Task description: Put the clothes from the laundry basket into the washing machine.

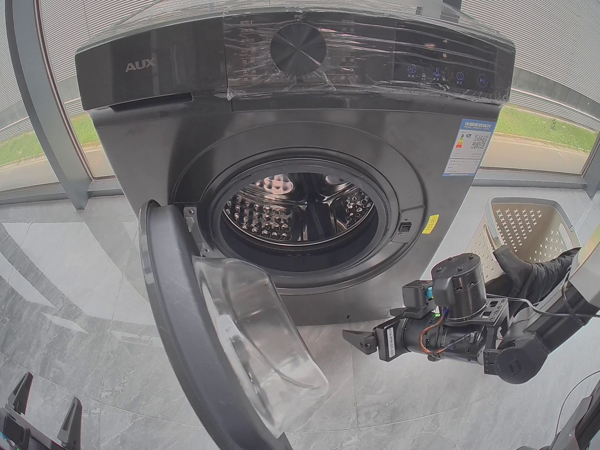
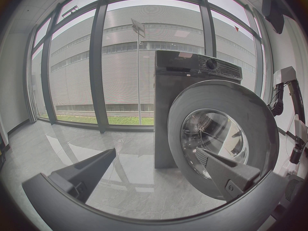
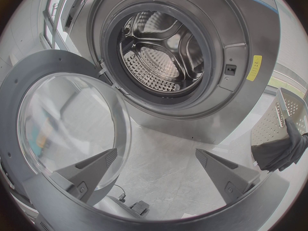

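The clothes [image 1: 531,276]: one dark, black-looking piece, soft and crumpled, is hanging over the rim of the basket [image 1: 537,223]. The basket is pale plastic w/ many small holes and is standing on the floor [image 1: 75,295], just beside the washer [image 1: 156,139] on its right.

R gripper [image 3: 155,151]: the fingers [image 3: 89,169] are standing wide apart, w/ nothing between them. They are hovering low over the floor. The dark piece is lying behind these fingers, back near the wrist of that arm, apart from the tips. The drum [image 3: 160,58] is opening ahead of the fingers and a bit higher; it is shiny metal w/ rows of holes, and no cloth is showing inside.

L gripper [image 2: 155,150]: the fingers [image 2: 86,174] are also standing wide apart, gripping nothing. It is hanging low, well apart from the basket, on the other side of the door [image 1: 181,332].

The door is standing fully open, grey ring w/ a clear glass bowl, hinged on the washer's left. It is standing between the L fingers and the drum mouth, so it is blocking that side. From the R fingers the bowl is bulging just to the side, near but apart. A yellow sticker [image 1: 430,224] is sitting on the washer front, above the R fingers.
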### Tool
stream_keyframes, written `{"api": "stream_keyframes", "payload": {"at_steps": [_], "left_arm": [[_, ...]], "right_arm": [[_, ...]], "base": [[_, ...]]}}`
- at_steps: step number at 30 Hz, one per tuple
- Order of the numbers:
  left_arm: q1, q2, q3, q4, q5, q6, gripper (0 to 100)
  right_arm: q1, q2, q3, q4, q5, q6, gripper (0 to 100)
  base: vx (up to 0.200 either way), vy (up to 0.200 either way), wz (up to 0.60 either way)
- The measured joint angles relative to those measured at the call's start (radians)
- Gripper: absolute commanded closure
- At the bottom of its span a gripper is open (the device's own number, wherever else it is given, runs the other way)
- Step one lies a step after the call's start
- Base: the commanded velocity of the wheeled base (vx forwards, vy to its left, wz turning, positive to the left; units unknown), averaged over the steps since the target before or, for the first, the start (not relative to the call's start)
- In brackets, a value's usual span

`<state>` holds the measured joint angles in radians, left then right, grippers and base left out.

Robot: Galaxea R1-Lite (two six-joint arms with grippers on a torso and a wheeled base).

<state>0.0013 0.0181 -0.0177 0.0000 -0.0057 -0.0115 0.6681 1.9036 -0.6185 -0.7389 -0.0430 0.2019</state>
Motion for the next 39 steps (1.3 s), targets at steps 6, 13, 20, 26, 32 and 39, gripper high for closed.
{"api": "stream_keyframes", "payload": {"at_steps": [6, 13, 20, 26, 32, 39], "left_arm": [[0.0, 0.0, 0.0, 0.0, 0.0, 0.0, 0], [0.0, 0.0, 0.0, -0.001, 0.0, 0.0, 0], [0.0, 0.0, 0.0, -0.001, 0.0, 0.001, 0], [0.0, 0.0, 0.0, -0.001, 0.0, 0.001, 0], [0.0, 0.0, 0.0, -0.001, 0.0, 0.001, 0], [0.0, 0.0, 0.0, -0.001, 0.0, 0.001, 0]], "right_arm": [[-0.007, 0.011, -0.027, -0.001, 0.002, 0.0, 0], [-0.019, 0.072, -0.126, -0.017, 0.014, 0.0, 0], [-0.026, 0.142, -0.206, -0.014, 0.025, -0.002, 0], [-0.021, 0.182, -0.225, -0.024, 0.024, -0.002, 0], [0.014, 0.201, -0.224, -0.028, 0.024, -0.001, 0], [0.059, 0.219, -0.227, -0.099, 0.051, 0.003, 0]], "base": [[-0.2, 0.0, 0.0], [-0.057, 0.0, 0.0], [-0.114, 0.0, 0.0], [-0.1, 0.0, 0.0], [0.0, 0.0, 0.0], [0.0, 0.0, 0.0]]}}
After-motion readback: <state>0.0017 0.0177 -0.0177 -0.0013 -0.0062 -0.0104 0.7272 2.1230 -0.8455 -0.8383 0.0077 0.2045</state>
